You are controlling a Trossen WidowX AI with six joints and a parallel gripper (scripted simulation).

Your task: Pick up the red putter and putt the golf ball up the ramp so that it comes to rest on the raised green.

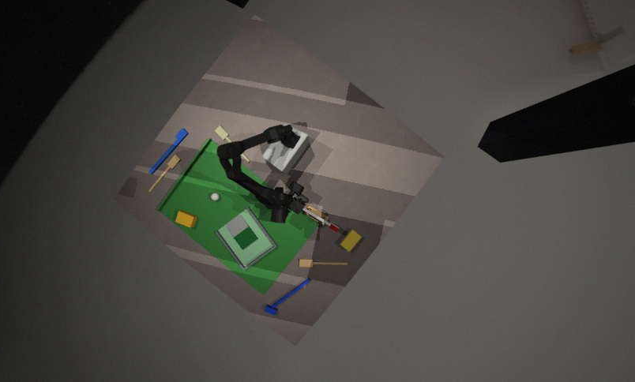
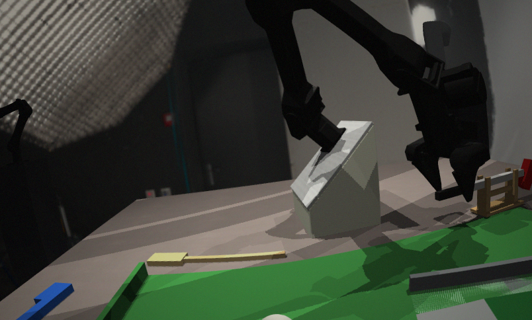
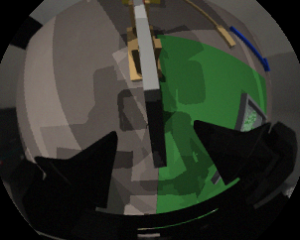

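The wide-open, empty gripper [image 2: 447, 178] is positioned astride the racked red putter [image 2: 495, 178]; grasping and putting are left.

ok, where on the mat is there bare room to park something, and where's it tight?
Bare patches: the green mat between golf ball and the mat's raised edge, and the tabletop strip behind the grey wedge base. Crowded: the corner with the open gripper, red putter, its wooden stand and the yellow block.
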